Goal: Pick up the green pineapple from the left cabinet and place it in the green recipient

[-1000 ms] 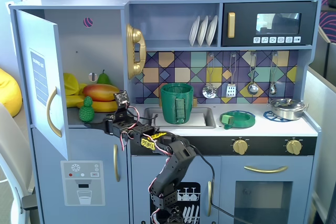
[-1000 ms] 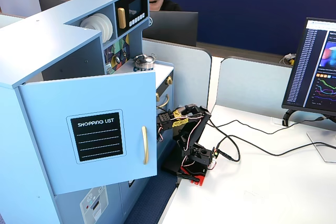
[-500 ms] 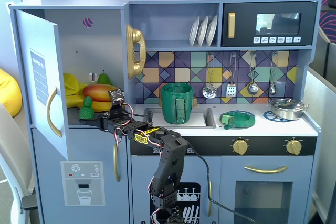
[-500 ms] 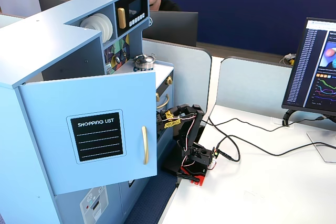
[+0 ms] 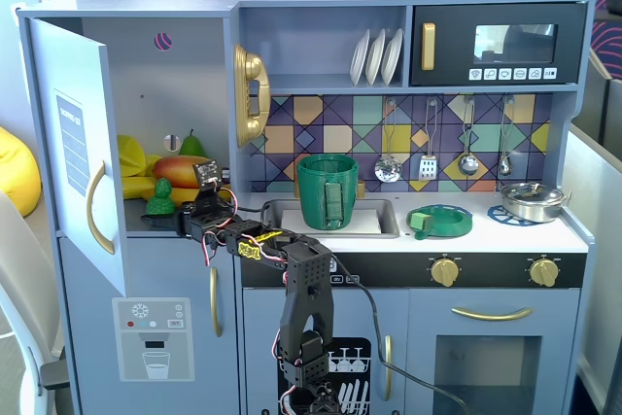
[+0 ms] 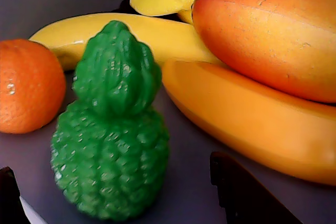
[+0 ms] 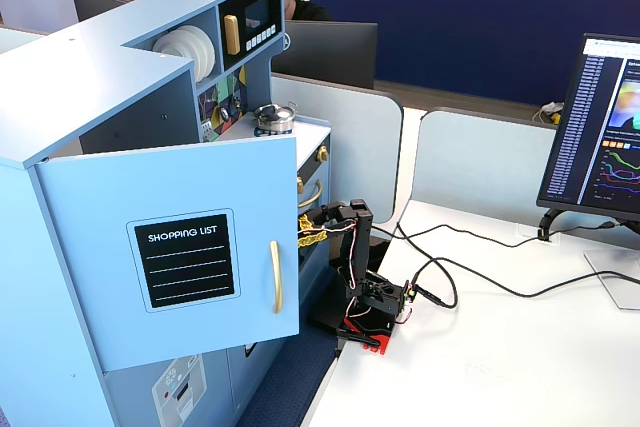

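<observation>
The green pineapple [image 6: 113,140] stands upright on the shelf of the left cabinet [image 5: 185,85], whose door is swung open. In a fixed view the pineapple [image 5: 158,197] is at the shelf's front. My gripper [image 6: 111,163] is open, with one dark finger [image 6: 247,192] to the pineapple's right and the other at its left, neither touching it. In a fixed view the gripper [image 5: 180,219] reaches into the cabinet from the right. The green recipient [image 5: 328,191] stands in the sink. In the side fixed view the open door [image 7: 170,247] hides the gripper and pineapple.
An orange [image 6: 29,85] sits left of the pineapple, with a banana [image 6: 247,124] and a mango [image 6: 273,30] close to its right and behind. A pear [image 5: 191,146] stands at the shelf's back. A flat green dish [image 5: 439,221] and a metal pot [image 5: 532,201] are on the counter.
</observation>
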